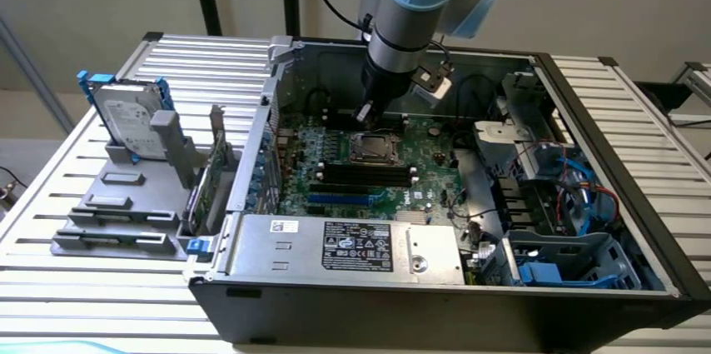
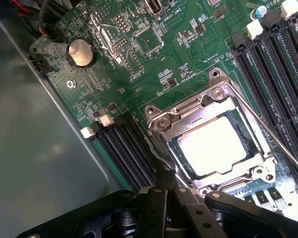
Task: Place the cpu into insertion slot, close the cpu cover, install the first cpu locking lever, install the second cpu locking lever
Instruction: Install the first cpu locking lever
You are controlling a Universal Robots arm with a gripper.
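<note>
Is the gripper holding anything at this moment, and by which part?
Cannot be told. The gripper is at the end of a thin lever beside the cpu cover; the cpu lies under it, unheld.

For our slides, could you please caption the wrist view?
The gripper sits at the edge of the insertion slot, the cpu seated beneath the closed cpu cover.

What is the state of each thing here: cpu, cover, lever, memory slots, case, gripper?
cpu: seated, face up.
cover: closed over the cpu's edges.
lever: thin rod beside the cover; latched or not, unclear.
memory slots: empty.
case: open.
gripper: down at the cover's edge.
</note>
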